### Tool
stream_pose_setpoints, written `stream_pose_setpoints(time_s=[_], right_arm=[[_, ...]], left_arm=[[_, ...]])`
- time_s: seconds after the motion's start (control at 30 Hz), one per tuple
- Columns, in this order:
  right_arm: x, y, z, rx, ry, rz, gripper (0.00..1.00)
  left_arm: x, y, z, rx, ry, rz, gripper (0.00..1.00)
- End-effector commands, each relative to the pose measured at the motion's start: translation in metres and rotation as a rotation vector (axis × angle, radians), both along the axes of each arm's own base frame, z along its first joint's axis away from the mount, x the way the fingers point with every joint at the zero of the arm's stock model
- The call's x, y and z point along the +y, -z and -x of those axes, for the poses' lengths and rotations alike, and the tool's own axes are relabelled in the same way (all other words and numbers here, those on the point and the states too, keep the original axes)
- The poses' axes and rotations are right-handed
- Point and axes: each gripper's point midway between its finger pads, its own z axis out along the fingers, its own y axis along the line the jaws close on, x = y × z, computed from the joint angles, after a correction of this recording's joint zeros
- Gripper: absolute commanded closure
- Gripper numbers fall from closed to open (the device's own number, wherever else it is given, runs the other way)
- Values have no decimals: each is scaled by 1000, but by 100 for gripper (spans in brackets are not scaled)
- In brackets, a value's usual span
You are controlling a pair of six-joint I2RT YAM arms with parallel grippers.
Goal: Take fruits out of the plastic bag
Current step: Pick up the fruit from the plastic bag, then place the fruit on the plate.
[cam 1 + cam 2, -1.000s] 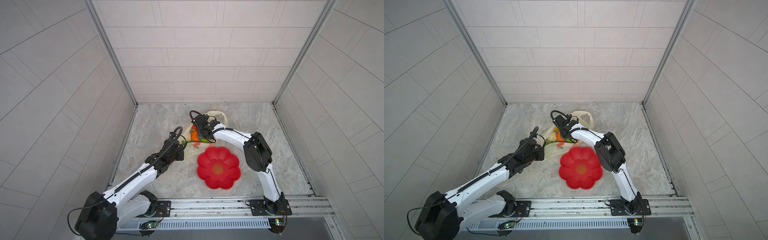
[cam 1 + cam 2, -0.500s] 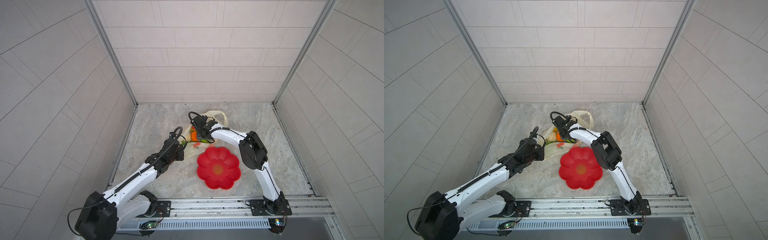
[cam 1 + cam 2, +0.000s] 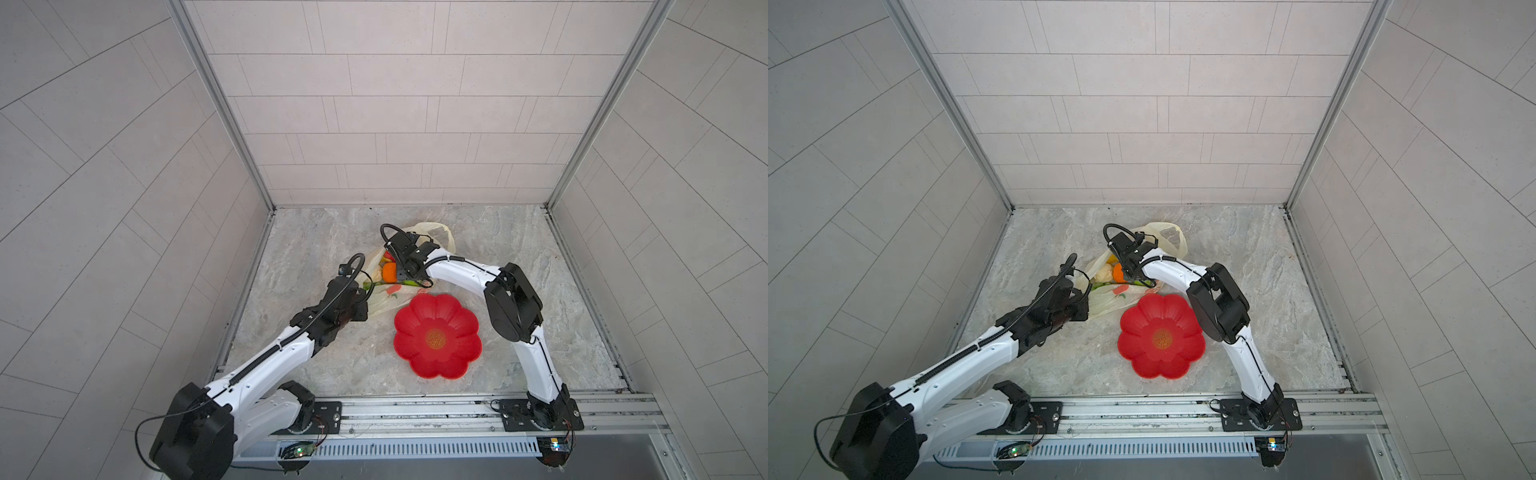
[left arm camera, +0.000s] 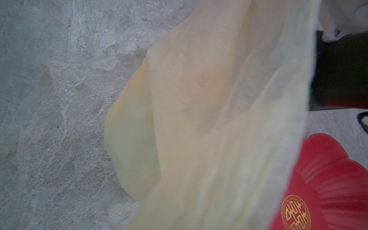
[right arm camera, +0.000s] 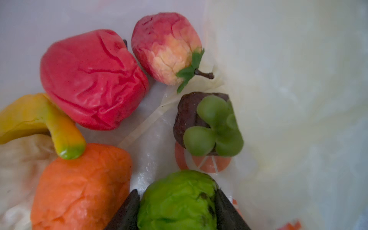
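Observation:
The plastic bag (image 3: 384,302) (image 3: 1106,302) lies crumpled behind the plate with fruits in its open mouth. My right gripper (image 5: 177,209) reaches inside it and is shut on the green kiwi-like ball (image 5: 177,201), a dark finger (image 5: 127,213) pressed to each side. Around it lie an orange (image 5: 79,187), a banana (image 5: 39,117), two red pieces (image 5: 91,79), a dark mangosteen (image 5: 189,115) and a cream bulb (image 5: 20,155). My left gripper (image 3: 366,296) (image 3: 1086,296) pinches the bag's near edge. In the left wrist view, blurred bag film (image 4: 219,119) hides its jaws.
A red flower-shaped plate (image 3: 436,336) (image 3: 1160,336) sits on the marble floor just in front of the bag, below my right forearm. One bag handle loop (image 3: 436,232) sticks up behind the right wrist. Tiled walls close in three sides.
The right arm's elbow swung slightly left and came back, with the wrist staying inside the bag. The left arm and the bag hold their places.

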Motion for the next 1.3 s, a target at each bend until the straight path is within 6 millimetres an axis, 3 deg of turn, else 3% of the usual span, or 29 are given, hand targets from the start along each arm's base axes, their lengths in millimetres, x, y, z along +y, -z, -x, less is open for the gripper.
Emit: stream_pose_setpoints(time_s=[0.0, 0.2, 0.37, 0.53, 0.73, 1.03, 1.27], right_arm=[[1, -46, 0, -70, 0, -100, 50], [-14, -72, 16, -101, 9, -239, 50], [-40, -81, 36, -111, 43, -375, 51], [-65, -83, 64, -111, 70, -449, 51], [-78, -77, 99, -95, 99, -549, 52], [-62, -59, 154, -106, 57, -633, 53], [-44, -41, 169, -110, 18, -638, 53]], left_arm=[[3, 1, 2, 2, 1, -22, 100], [4, 1, 2, 2, -2, -24, 100], [5, 2, 2, 3, -2, -27, 100], [4, 2, 2, 2, -2, -26, 100], [5, 3, 2, 6, -3, -30, 100], [4, 4, 0, 7, -3, -34, 100], [5, 3, 0, 4, -4, -39, 100]])
